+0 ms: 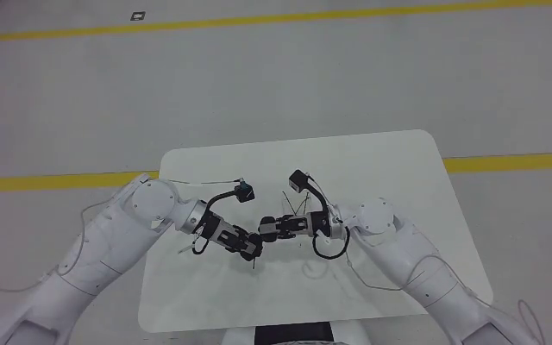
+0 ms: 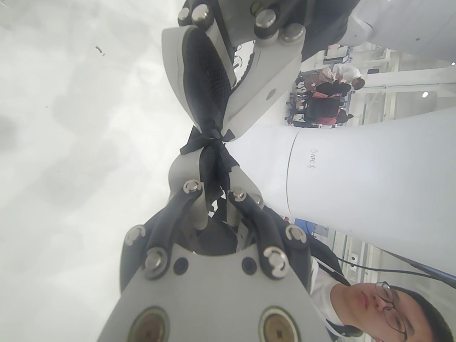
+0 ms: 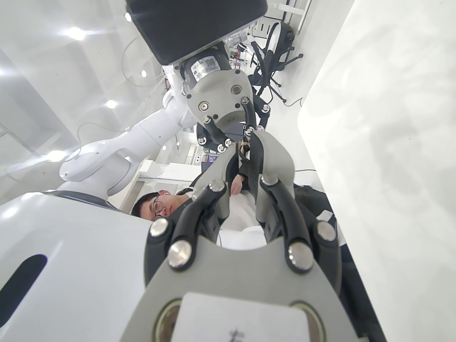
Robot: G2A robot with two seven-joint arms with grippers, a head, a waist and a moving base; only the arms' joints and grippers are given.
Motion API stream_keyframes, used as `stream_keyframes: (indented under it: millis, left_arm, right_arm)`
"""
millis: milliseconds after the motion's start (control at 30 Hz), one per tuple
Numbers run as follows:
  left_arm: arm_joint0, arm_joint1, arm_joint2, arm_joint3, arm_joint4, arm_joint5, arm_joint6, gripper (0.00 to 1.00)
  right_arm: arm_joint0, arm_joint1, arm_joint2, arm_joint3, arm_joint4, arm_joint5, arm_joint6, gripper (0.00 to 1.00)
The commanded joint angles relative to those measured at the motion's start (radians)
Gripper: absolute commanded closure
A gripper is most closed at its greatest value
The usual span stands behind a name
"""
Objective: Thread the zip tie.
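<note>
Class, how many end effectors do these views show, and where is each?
2. The left end effector and right end effector meet tip to tip over the table; none seems hidden.

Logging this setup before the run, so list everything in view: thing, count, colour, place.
table: one, white, under both arms.
zip ties: a few, black, loose on the table just beyond the right arm's wrist.
thin strip: one, black, on the robot's side of the meeting fingertips; probably another zip tie.
floor lines: two, yellow, on the grey floor, one past the table and one level with it.
floor marker: one, black, small, beyond the far line.
office chair: at least one, black, in the room behind.
left gripper: grey, black pads, shut, tip to tip with the right one above the table.
right gripper: grey, black pads, shut.
</note>
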Motion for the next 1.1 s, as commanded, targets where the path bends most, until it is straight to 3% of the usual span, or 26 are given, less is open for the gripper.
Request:
stream_keyframes:
  millis: [0, 33, 533, 700, 867, 1067]
  left_arm:
    - [0.0, 0.0, 0.0, 0.0, 0.0, 0.0, 0.0, 1.0]
    - [0.0, 0.0, 0.0, 0.0, 0.0, 0.0, 0.0, 1.0]
    - [0.0, 0.0, 0.0, 0.0, 0.0, 0.0, 0.0, 1.0]
    - [0.0, 0.0, 0.0, 0.0, 0.0, 0.0, 0.0, 0.68]
    - [0.0, 0.0, 0.0, 0.0, 0.0, 0.0, 0.0, 0.29]
    - [0.0, 0.0, 0.0, 0.0, 0.0, 0.0, 0.0, 0.04]
  right_arm:
    - [0.0, 0.0, -0.001, 0.0, 0.0, 0.0, 0.0, 0.96]
    - [0.0, 0.0, -0.001, 0.0, 0.0, -0.001, -0.001, 1.0]
    - [-0.003, 0.004, 0.0, 0.0, 0.005, 0.001, -0.003, 1.0]
    - [-0.004, 0.005, 0.003, 0.002, 0.01, 0.002, -0.01, 1.0]
    - [-0.01, 0.007, 0.015, 0.006, 0.019, 0.008, -0.034, 1.0]
    - [-0.025, 0.013, 0.043, 0.004, 0.032, 0.015, -0.062, 1.0]
